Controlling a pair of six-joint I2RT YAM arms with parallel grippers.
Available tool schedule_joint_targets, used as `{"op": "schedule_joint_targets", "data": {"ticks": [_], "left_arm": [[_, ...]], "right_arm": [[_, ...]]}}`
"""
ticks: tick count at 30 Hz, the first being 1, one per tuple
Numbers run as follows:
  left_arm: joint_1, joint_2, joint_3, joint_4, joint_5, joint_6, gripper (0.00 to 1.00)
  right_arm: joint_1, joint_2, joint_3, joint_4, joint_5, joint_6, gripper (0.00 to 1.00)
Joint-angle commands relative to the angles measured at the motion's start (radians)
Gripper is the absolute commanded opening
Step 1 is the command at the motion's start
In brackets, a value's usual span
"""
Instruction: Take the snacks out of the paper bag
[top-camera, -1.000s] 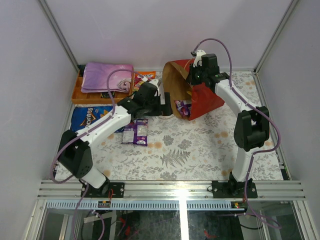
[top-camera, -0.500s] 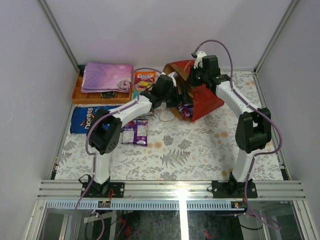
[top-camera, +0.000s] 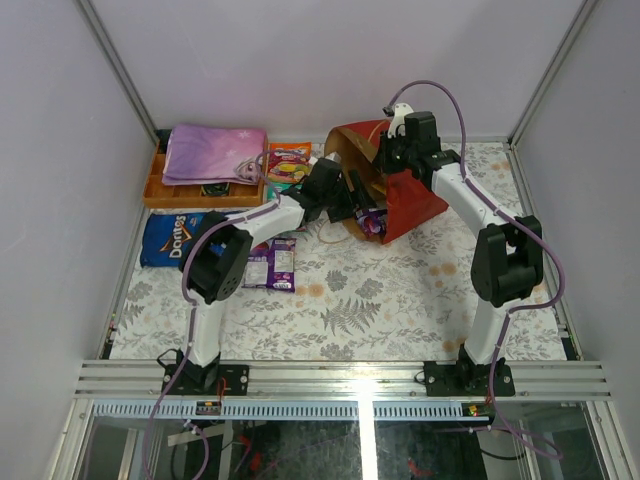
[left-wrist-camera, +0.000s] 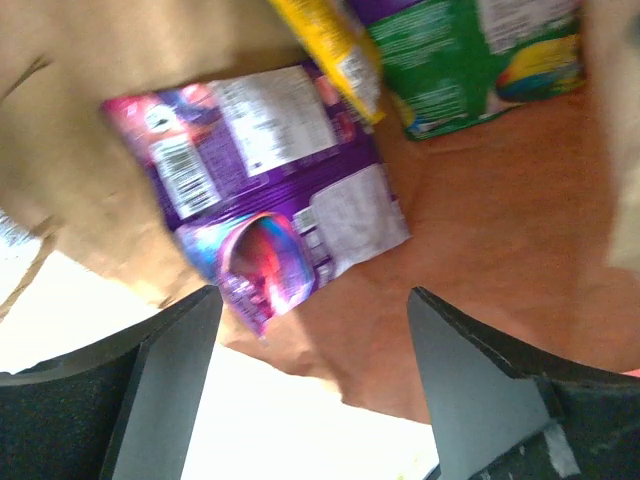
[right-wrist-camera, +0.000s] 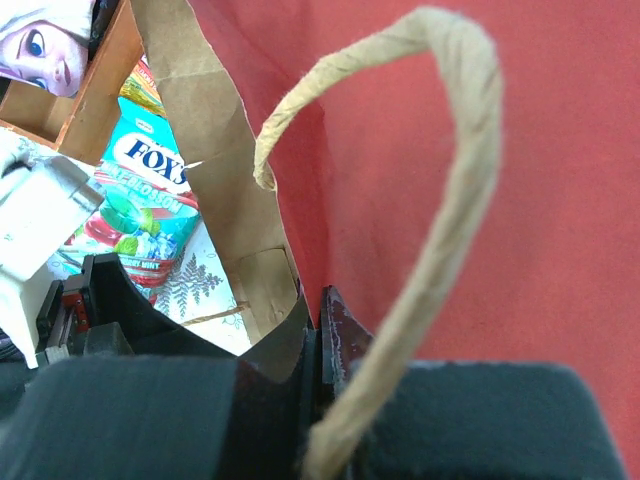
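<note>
Paper bag (top-camera: 415, 203) rim in right gripper (right-wrist-camera: 311, 312) — left gripper (left-wrist-camera: 312, 300) spread.

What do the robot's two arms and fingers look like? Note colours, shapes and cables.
Both the left arm and the right arm have white links joined by rounded black joints. A thin mauve cable loops along each. The fingers are flat, dark grey wedges.
</note>
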Motion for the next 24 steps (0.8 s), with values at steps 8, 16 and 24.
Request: {"op": "schedule_joint_targets", "data": {"ticks": [8,16,24], "left_arm": [[0.013,0.012,-0.050,0.064,-0.059,-0.040,0.64],[0.012,0.089,-0.009,0.061,-0.025,-0.040,0.55],[0.012,0.112,-0.027,0.059,-0.046,-0.036,0.43]], "right_arm": [[0.004,-0.050,0.013,0.067,-0.036,0.034,0.00],[0.003,-0.052,0.006,0.064,-0.027,0.030,0.00],[0.004,-0.040,0.009,0.068,-0.028,0.037,0.00]]}}
